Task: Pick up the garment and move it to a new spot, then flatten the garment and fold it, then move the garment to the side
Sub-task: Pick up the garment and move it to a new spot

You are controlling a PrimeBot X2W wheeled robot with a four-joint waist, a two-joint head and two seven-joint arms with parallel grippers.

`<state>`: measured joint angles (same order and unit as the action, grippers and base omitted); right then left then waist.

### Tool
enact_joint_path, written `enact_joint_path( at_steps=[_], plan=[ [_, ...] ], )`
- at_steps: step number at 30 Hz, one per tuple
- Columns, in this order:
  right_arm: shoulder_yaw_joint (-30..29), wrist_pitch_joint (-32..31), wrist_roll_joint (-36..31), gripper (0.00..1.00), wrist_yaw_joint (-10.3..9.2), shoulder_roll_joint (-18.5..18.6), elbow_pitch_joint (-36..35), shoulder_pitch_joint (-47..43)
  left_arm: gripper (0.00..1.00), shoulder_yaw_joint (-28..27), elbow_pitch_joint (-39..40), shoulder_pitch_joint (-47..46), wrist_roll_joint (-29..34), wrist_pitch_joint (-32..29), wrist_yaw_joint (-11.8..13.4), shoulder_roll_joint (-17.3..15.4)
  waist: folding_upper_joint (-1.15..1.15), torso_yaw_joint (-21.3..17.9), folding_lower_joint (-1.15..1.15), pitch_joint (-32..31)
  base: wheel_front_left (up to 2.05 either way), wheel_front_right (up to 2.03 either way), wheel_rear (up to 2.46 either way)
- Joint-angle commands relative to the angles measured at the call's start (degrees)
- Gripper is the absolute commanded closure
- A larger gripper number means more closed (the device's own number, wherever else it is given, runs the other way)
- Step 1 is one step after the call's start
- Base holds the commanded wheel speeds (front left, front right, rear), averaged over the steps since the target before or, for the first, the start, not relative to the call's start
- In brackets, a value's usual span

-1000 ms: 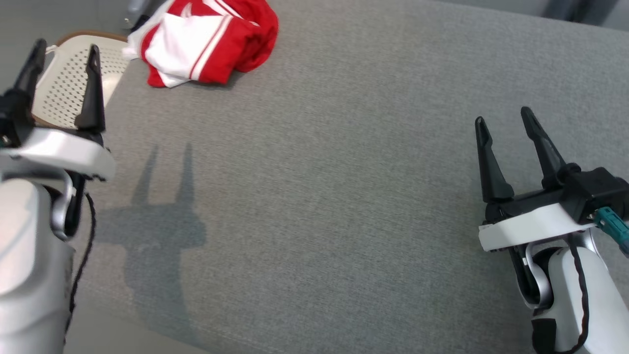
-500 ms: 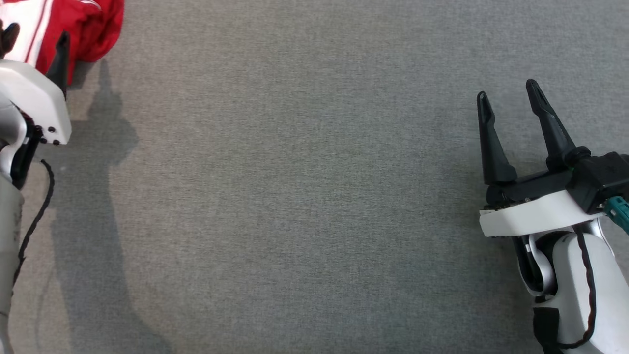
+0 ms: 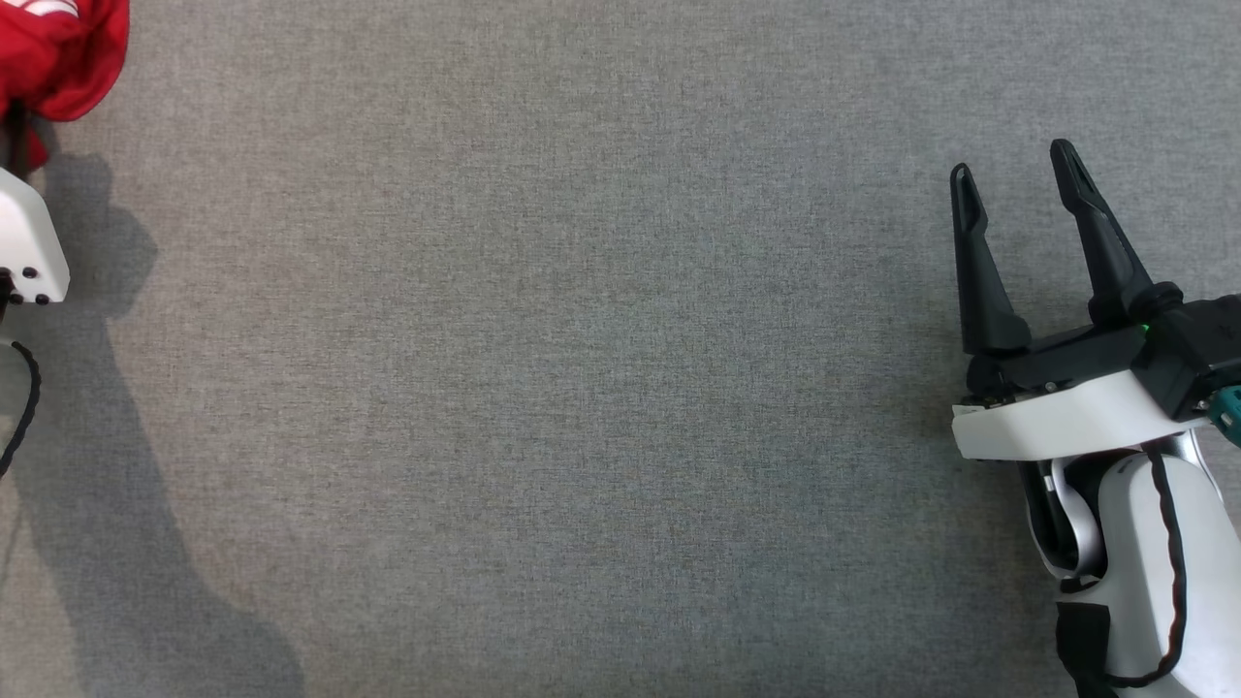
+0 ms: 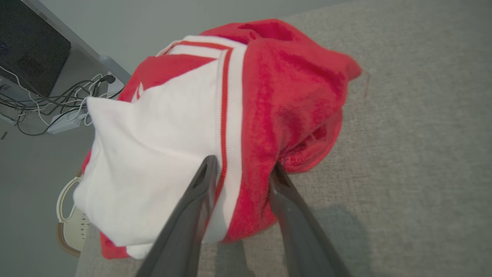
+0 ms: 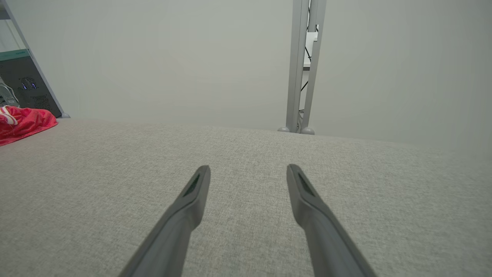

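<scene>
The garment (image 4: 230,115) is a crumpled red and white piece lying near the far left corner of the grey padded surface (image 3: 582,388). It also shows as a red heap, the garment (image 3: 58,48), in the head view's top left corner, and far off as the garment (image 5: 23,121) in the right wrist view. My left gripper (image 4: 242,169) straddles the garment's near edge, with a fold of red and white cloth between its fingers, which stand apart. My right gripper (image 3: 1013,160) hovers open over bare surface at the right, nothing between its fingers (image 5: 192,192).
Beyond the surface's left edge are the floor, tangled cables with a power strip (image 4: 65,115), a dark box (image 4: 30,42) and a white perforated basket. A grey metal post (image 5: 301,65) stands behind the far edge.
The head camera has swung, so the garment now sits at the picture's top left corner. My left gripper has reached the garment and its fingers have drawn in slightly. The right gripper stays open.
</scene>
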<state>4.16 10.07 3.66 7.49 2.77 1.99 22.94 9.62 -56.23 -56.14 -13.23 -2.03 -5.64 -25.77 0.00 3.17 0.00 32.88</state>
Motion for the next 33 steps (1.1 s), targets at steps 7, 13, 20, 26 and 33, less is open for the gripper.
enact_joint_path(
  at_steps=[7,13,20,26,33],
  plan=[
    [-0.3,1.4,1.2,0.00,0.01,0.3,1.4,-0.3,1.00,0.4,-0.5,-3.8,-0.6,3.7,-0.5,-1.4,0.00,0.4,0.00,-2.6,0.00,0.00,0.00],
    [-0.8,2.9,2.7,0.00,0.01,0.3,3.6,-1.4,1.00,2.0,1.8,-6.2,0.8,5.8,-0.7,-2.6,0.00,0.4,0.00,-6.9,0.00,0.00,0.00],
    [-2.8,4.2,4.5,0.00,0.01,0.3,6.0,-3.6,1.00,5.3,6.0,-7.4,1.5,5.3,-1.3,-1.1,0.00,-0.1,0.00,-13.4,0.00,0.00,0.00],
    [-7.1,4.9,5.6,0.00,0.01,0.3,7.8,-7.1,1.00,9.6,13.8,-6.1,-0.2,3.2,-1.7,2.8,0.00,-1.7,0.00,-21.0,0.00,0.00,0.00],
    [-12.5,5.2,6.4,0.00,0.01,0.3,8.2,-11.2,1.00,13.2,23.9,-2.4,-2.8,-0.9,-1.7,9.4,0.00,-3.8,0.00,-25.1,0.00,0.00,0.00]
  ],
)
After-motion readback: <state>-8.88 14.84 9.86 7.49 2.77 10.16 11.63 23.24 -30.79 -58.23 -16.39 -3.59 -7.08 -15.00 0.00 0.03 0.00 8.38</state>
